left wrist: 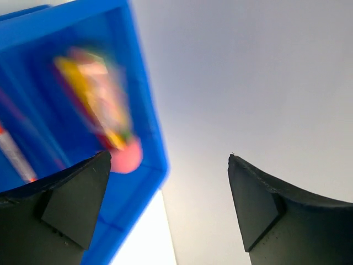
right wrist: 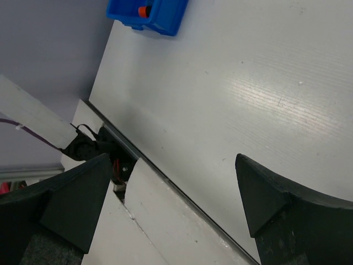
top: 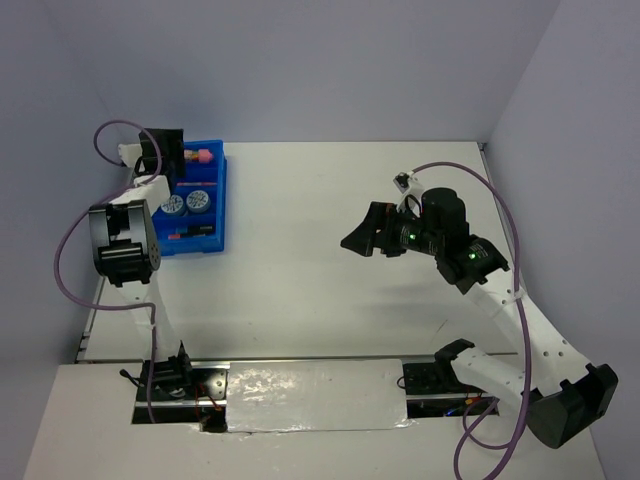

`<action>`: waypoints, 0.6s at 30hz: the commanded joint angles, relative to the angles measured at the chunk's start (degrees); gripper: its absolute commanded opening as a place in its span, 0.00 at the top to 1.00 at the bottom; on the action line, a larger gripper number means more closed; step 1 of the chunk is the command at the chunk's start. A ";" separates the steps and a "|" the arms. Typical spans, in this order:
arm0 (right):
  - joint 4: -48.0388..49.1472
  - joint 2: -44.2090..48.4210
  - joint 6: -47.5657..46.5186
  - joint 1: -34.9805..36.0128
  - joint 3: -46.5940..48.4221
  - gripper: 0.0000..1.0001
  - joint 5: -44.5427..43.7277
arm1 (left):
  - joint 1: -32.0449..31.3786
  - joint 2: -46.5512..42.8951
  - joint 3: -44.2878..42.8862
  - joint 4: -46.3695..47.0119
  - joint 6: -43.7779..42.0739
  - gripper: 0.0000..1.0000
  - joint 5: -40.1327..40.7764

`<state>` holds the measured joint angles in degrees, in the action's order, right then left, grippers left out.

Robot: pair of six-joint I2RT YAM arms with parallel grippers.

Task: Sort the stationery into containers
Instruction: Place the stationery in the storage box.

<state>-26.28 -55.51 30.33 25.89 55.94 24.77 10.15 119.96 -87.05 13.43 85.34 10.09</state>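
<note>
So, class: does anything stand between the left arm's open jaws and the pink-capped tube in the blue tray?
Nothing visible does. The jaws stand open over the far end of the blue tray; the pink-capped tube lies inside it below them, blurred, only air between.

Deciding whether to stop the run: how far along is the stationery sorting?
Done: two discs and pink-capped tube lie in the blue tray. In hand: nothing; left gripper over the tray and right gripper are open, empty. Left: no loose stationery visible on the table.
</note>
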 commanded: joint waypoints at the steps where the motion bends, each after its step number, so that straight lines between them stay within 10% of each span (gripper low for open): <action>1: 0.36 1.36 -0.88 0.39 2.59 0.00 1.24 | 0.39 -4.30 -1.28 2.04 -1.66 0.01 0.73; 9: -3.33 3.82 -2.37 0.30 3.73 0.00 -1.74 | 1.36 -10.18 -3.03 -3.66 -6.23 0.01 -1.03; 18: -16.77 6.55 -8.35 0.30 11.98 0.00 -11.58 | 1.62 -19.49 -10.86 -35.56 -21.52 0.01 -1.21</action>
<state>-37.43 -50.65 25.02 25.89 62.98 18.00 11.49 105.14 -94.65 -10.63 71.31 8.73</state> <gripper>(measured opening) 0.996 0.993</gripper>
